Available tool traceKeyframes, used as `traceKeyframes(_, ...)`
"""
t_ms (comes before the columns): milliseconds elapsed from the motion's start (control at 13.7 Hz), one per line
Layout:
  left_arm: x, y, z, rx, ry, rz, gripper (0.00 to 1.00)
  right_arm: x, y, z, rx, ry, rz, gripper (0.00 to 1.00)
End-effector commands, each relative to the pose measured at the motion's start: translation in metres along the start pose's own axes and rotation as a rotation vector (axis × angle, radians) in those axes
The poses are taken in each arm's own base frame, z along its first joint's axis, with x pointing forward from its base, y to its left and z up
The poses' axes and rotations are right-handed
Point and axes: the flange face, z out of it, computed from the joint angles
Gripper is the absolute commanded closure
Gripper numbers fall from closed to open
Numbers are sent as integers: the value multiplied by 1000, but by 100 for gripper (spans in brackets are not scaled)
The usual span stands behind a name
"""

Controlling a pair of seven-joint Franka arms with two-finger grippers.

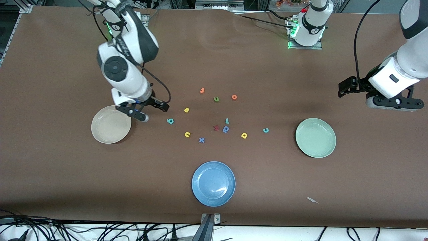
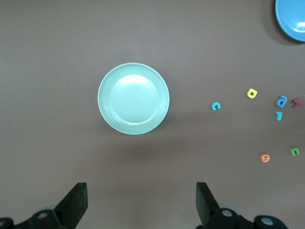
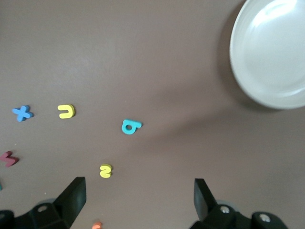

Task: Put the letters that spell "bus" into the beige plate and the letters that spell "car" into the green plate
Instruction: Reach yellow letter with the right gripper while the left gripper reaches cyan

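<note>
Three plates sitting on table: beige plate [image 1: 110,129], green plate [image 1: 315,137], blue plate [image 1: 213,183].

Twelve foam letters lying between them:
- three teal: b [image 1: 170,121], c [image 1: 265,130], r [image 1: 227,121]
- three yellow: u [image 1: 187,134], s [image 1: 186,109], a [image 1: 244,135]
- two orange [image 1: 202,90], [image 1: 234,97]
- two blue: x [image 1: 201,140], rounded one [image 1: 226,129]
- one green [image 1: 216,99]
- one dark red [image 1: 216,127]

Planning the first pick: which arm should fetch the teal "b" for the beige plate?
The right. Its hand, open and empty, hovers beside the beige plate, close to the teal "b". The left hand, also open, waits at the table's other end, near the green plate.
</note>
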Motion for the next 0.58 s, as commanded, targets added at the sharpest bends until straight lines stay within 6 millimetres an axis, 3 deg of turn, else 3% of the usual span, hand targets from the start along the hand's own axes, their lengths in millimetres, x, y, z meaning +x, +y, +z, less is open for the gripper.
traceKeyframes(0, 4, 16, 24, -18, -76, 36, 0, -25, -28, 37, -51, 60, 83, 0)
traceKeyframes(146, 9, 45, 40, -20, -104, 79, 0, -33, -41, 64, -43, 67, 125, 0)
traceKeyframes(365, 23, 104, 99, -3, -190, 165, 0, -37, -55, 91, 13, 73, 159, 0)
traceKeyframes(511, 40, 128, 133, -4, -173, 178, 0, -34, -59, 100, 49, 73, 173, 0)
